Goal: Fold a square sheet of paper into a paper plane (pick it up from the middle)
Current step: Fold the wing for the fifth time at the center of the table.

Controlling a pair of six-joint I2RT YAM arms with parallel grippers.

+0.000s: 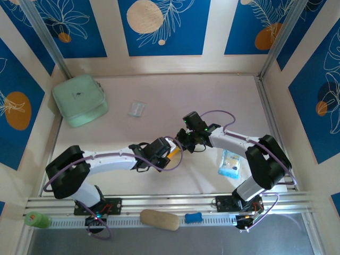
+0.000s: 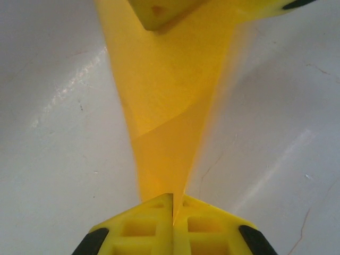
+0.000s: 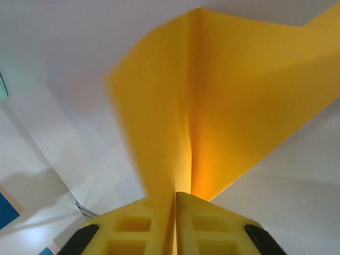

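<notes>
we see left claw pinched tight on creased square sheet of paper, right claw clamped on its opposite end, sheet held over table

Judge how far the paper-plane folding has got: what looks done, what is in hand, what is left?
Done: the square sheet of paper is already creased, narrowing toward a point with a sharp centre ridge. In hand: the left gripper and right gripper each pinch it from opposite ends. Left: it lacks flat wings, so wing folds probably remain.
</notes>
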